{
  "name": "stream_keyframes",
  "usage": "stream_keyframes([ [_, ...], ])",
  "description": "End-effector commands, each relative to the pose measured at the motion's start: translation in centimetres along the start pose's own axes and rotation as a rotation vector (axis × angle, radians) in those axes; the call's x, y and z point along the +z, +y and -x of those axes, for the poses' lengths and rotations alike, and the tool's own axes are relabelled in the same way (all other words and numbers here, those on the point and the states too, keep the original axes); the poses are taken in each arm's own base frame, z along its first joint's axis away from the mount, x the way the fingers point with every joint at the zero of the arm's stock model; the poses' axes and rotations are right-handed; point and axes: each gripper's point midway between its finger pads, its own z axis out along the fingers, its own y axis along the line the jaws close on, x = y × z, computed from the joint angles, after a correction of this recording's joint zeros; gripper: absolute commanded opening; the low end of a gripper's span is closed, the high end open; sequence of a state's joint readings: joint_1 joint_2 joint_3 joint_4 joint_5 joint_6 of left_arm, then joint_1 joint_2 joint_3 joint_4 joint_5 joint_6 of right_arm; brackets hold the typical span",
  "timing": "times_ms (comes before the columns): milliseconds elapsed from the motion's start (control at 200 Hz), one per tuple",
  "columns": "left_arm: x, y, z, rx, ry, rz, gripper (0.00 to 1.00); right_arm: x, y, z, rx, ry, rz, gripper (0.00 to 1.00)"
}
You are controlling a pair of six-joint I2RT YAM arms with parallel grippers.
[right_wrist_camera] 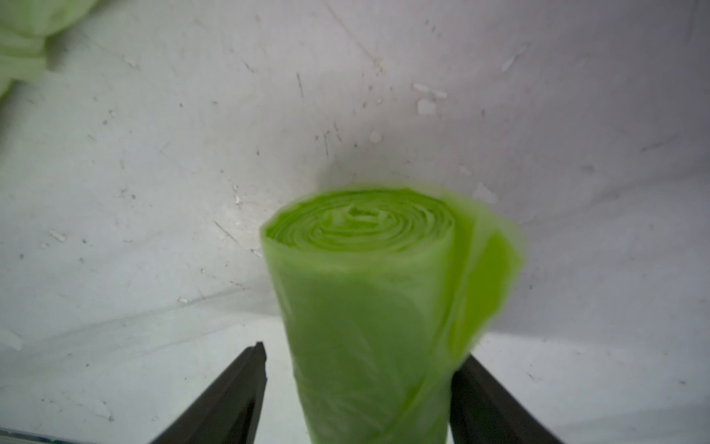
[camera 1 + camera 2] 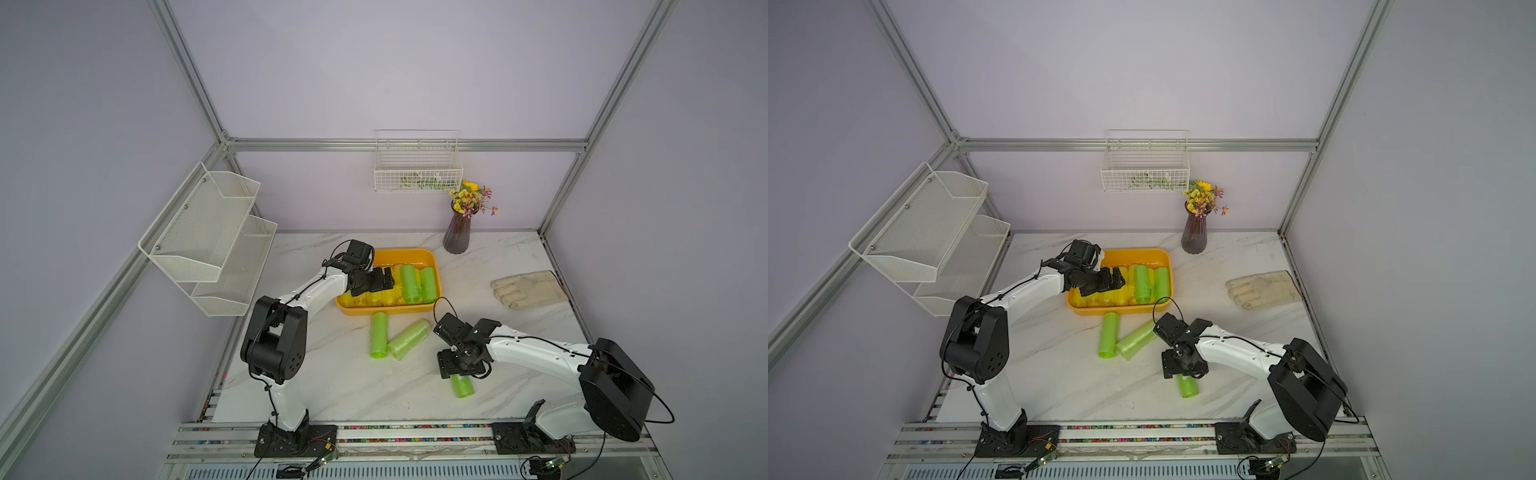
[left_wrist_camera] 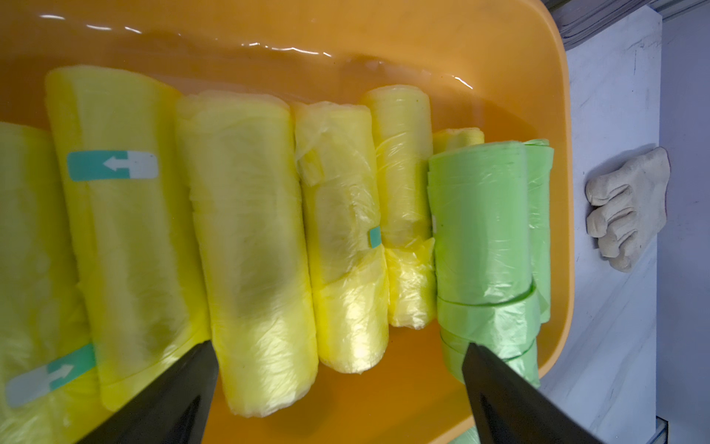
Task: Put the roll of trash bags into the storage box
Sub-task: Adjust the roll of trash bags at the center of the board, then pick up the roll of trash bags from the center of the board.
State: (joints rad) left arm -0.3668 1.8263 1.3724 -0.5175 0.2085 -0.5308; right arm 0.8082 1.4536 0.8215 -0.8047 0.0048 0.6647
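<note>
1. Roll of trash bags (image 1: pixel 365 292), green, lying on marble table (image 2: pixel 353 390), well apart from storage box (image 2: pixel 411 251).
2. Right gripper (image 1: pixel 365 350) straddling it, jaws apart: one finger touching, gap at other.
3. Left gripper (image 3: pixel 338 346) spread wide, empty, over yellow rolls (image 3: pixel 246 230) inside box.
4. Two more green rolls (image 2: pixel 409 339) on table, just beside box's near rim.

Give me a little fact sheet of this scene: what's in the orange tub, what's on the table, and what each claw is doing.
Box: shallow orange-yellow plastic storage box, holding yellow trash-bag rolls and two green rolls.
Table: two loose green rolls; third green roll nearer the front.
Left gripper: open, empty, over the box.
Right gripper: open, astride the third roll, one finger touching.
Extras: cream fabric glove, purple ribbed vase of flowers.
</note>
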Motion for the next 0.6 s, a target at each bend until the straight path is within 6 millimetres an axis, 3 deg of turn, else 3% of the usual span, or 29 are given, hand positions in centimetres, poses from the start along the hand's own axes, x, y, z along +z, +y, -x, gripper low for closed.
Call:
stream_keyframes([
  [0, -1.4, -0.7, 1.1, 0.012, -0.045, -0.025, 1.00, 0.2, -0.3, 0.1, -0.017, -0.015, -0.031, 0.74],
  [455, -1.4, -0.6, 1.1, 0.011, -0.045, -0.020, 1.00, 1.2, -1.1, -0.5, -0.013, 0.002, -0.064, 0.68],
  [470, -1.4, -0.6, 1.2, 0.011, -0.046, -0.019, 1.00, 1.2, -1.2, -0.6, -0.013, 0.005, -0.063, 0.62],
  [595, -1.2, -0.6, 1.2, 0.006, -0.042, -0.021, 1.00, 0.9, -1.2, -0.7, -0.011, -0.003, -0.053, 0.50],
])
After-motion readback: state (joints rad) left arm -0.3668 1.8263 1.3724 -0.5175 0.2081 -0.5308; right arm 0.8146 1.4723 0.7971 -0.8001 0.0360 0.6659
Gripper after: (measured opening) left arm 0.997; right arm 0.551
